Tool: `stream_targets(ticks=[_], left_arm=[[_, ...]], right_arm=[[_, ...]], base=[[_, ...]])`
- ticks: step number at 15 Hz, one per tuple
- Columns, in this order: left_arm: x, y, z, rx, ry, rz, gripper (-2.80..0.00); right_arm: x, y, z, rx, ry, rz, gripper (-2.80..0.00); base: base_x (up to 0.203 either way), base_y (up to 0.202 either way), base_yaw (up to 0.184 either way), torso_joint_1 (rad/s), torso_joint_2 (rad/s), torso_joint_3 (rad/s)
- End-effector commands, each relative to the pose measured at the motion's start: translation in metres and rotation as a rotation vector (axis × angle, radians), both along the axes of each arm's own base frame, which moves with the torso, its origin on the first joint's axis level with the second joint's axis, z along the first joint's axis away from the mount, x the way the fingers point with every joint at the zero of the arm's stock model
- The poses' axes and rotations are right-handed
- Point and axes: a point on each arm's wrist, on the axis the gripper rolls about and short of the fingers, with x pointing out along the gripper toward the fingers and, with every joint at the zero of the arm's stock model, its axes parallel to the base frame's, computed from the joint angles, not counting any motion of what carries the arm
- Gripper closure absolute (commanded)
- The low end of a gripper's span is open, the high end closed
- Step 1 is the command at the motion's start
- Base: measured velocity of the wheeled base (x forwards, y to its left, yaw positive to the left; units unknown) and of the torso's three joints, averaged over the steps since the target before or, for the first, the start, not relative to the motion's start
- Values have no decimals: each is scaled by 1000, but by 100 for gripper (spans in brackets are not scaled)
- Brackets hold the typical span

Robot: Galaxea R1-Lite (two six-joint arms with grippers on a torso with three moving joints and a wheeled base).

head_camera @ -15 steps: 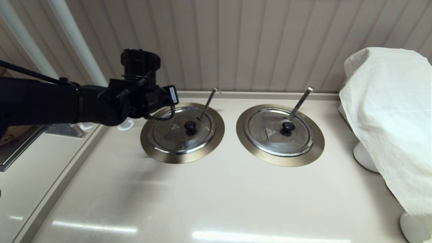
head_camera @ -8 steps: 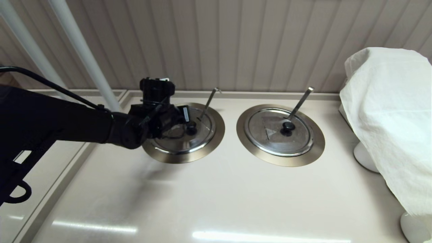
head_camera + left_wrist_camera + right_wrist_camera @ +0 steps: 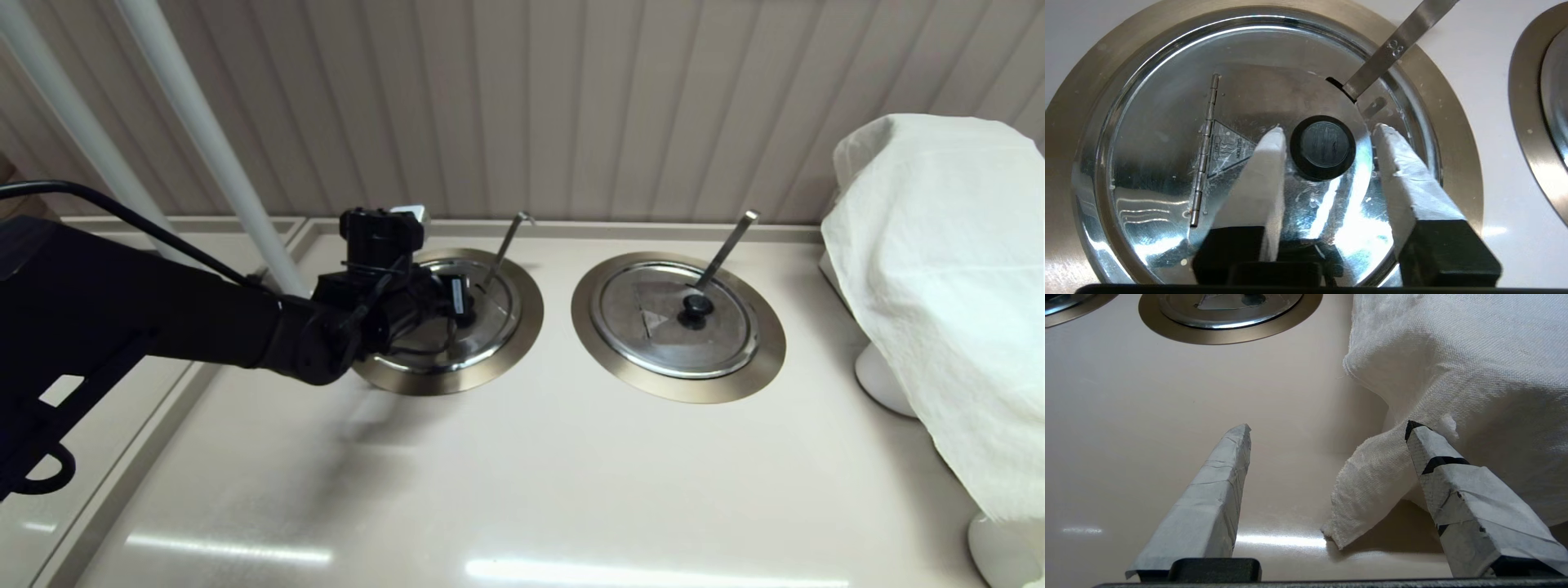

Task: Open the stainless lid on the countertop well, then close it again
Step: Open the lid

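Note:
The stainless lid [image 3: 492, 320] lies closed in the left countertop well, inside its bronze-grey ring [image 3: 457, 380]. My left gripper [image 3: 459, 300] hovers just over it, open. In the left wrist view the two white-taped fingers [image 3: 1267, 163] stand on either side of the black knob [image 3: 1323, 147] without touching it, so the left gripper [image 3: 1329, 130] straddles the knob. The lid [image 3: 1167, 122] shows its hinge [image 3: 1204, 143], its triangle caution mark [image 3: 1227, 147] and a ladle handle [image 3: 1396, 45] rising from the notch. My right gripper [image 3: 1327, 430] is open low over the counter, out of the head view.
The twin lid [image 3: 653, 327] with a dark patch, its own ring [image 3: 596, 343] and ladle handle [image 3: 727, 245] sit to the right. A white cloth [image 3: 939, 286] covers something at the far right, close to the right gripper's fingers [image 3: 1453, 490]. White poles [image 3: 204, 139] stand at the back left.
My left arm has swung right and down from beside the well's left edge, bringing the open gripper over the lid until its fingers flank the knob. The lid has not moved.

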Motion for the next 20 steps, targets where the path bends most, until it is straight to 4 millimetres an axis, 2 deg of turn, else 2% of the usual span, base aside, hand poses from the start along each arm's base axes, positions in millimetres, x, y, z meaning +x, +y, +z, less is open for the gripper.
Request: stream_targets(ticks=[1,6,13,20], left_arm=[[0,0,0,0,-2,3,-280],[17,-5,-23,-7,-36,52,-280],[31,-12,-48,-4,-49,57,-280],[32,-11,-50,8,-49,75,-280]], right_arm=[[0,0,0,-1,-1,0,-280],[0,0,0,-1,-1,0,-280],[0,0,0,0,0,0,-280],[0,0,0,0,-1,0,-280]], base=[[0,0,0,0,0,0],[0,0,0,0,0,0],[0,0,0,0,0,0],[0,0,0,0,0,0]])
